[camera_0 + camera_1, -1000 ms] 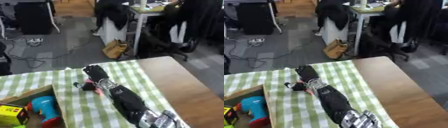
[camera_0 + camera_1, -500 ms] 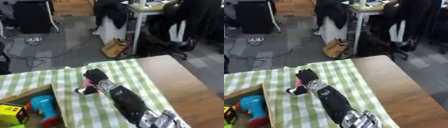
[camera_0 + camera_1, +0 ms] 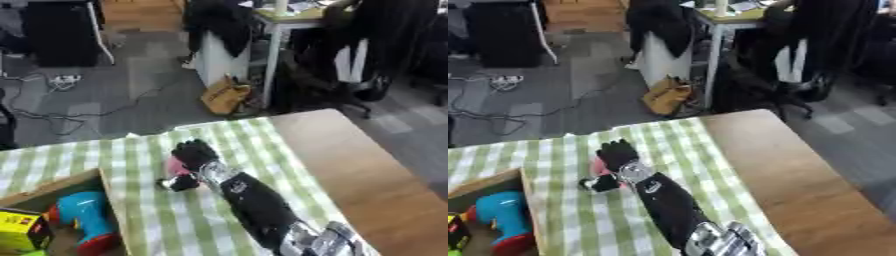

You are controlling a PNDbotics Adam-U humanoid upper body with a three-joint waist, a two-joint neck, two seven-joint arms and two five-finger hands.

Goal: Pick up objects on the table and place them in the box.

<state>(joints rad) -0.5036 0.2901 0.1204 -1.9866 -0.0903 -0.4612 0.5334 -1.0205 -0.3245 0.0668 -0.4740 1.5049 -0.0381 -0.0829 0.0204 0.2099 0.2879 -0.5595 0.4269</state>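
The robot's right hand (image 3: 194,152) reaches across the green-checked cloth (image 3: 140,200) on the bench (image 3: 367,165), its open fingers over a small pink object (image 3: 178,167); the thumb sticks out toward the lower left, though the pink thing is mostly hidden under the palm and what it is cannot be made out. The black forearm runs back from the hand toward 5 o'clock, ending in a silver joint at the lower edge. The left hand shows in neither view.

At roughly 8 o'clock from the hand, just past the cloth's bare stretch, sits the cardboard box (image 3: 52,185), open-topped. Inside it already lie a blue and red toy (image 3: 83,220) and, at its 9 o'clock, a yellow carton (image 3: 22,232). By the look of things, the task is well along: two items are boxed, and the pink object, not yet in hand, seems the last one on the cloth. No writing can be read anywhere.
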